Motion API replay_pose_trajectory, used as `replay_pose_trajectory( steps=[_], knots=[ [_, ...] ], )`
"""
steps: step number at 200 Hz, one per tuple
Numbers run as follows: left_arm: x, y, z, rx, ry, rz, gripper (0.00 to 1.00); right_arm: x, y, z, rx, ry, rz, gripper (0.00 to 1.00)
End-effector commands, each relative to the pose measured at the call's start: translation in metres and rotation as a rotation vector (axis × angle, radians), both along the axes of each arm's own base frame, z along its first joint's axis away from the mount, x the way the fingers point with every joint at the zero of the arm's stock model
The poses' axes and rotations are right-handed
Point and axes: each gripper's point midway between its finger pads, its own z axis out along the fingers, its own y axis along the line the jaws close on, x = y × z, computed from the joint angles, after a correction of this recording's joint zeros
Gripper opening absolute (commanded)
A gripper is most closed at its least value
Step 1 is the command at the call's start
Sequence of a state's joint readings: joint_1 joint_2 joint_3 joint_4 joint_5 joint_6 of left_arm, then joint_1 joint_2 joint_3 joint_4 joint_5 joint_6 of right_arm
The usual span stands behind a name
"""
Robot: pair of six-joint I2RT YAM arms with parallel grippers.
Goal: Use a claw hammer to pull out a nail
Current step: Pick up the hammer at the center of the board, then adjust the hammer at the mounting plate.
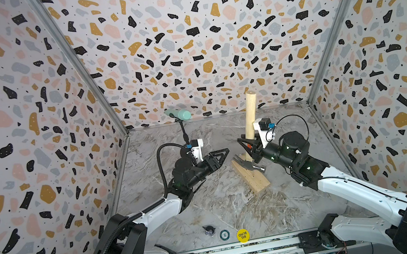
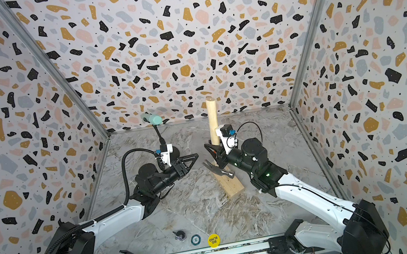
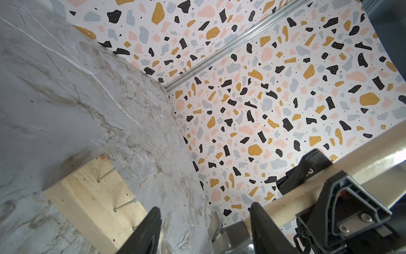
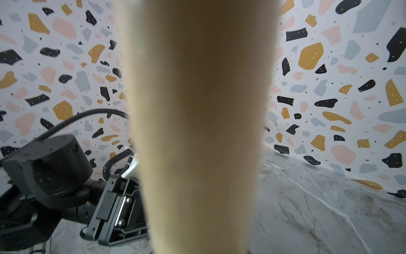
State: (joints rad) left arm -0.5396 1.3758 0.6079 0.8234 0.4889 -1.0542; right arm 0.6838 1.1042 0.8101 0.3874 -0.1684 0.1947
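Note:
The claw hammer stands nearly upright in both top views, its pale wooden handle (image 1: 250, 114) rising toward the back wall. Its steel head (image 1: 249, 165) (image 2: 218, 170) is held in the air above the far end of a pale wood block (image 1: 254, 180). My right gripper (image 1: 248, 146) (image 2: 214, 150) is shut on the handle just above the head. The handle (image 4: 197, 110) fills the right wrist view and hides the fingers. My left gripper (image 1: 220, 155) (image 3: 206, 231) hangs open and empty just left of the block. Thin grey nails stick out of the block, one nail (image 3: 125, 204) near my left finger.
A second nail (image 3: 107, 174) stands farther along the block (image 3: 87, 198). Near the front edge lie a small dark object (image 1: 209, 230), a round token (image 1: 224, 234) and a yellow disc (image 1: 243, 235). A teal cylinder (image 1: 178, 114) stands on a stalk above my left wrist. Patterned walls close three sides.

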Motion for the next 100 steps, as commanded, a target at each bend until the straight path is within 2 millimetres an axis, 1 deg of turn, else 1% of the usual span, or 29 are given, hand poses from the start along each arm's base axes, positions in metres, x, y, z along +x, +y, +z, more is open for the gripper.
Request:
replay_pose_trajectory(
  steps=[1, 33, 51, 75, 100],
  knots=[
    [0.001, -0.004, 0.019, -0.021, -0.062, -0.022, 0.6, -0.01, -0.012, 0.051, 0.035, -0.2, -0.058, 0.0],
    [0.001, -0.005, 0.018, -0.014, -0.06, -0.024, 0.6, -0.012, -0.012, 0.038, -0.005, -0.219, -0.087, 0.0],
    [0.001, -0.005, 0.018, -0.012, -0.058, -0.026, 0.6, -0.014, -0.016, 0.033, -0.012, -0.238, -0.102, 0.0],
    [0.002, -0.005, 0.014, -0.003, -0.051, -0.025, 0.6, -0.017, -0.019, 0.027, -0.016, -0.265, -0.106, 0.0],
    [0.002, -0.006, 0.008, 0.005, -0.04, -0.028, 0.6, -0.02, -0.018, 0.018, -0.041, -0.274, -0.092, 0.0]
  ],
)
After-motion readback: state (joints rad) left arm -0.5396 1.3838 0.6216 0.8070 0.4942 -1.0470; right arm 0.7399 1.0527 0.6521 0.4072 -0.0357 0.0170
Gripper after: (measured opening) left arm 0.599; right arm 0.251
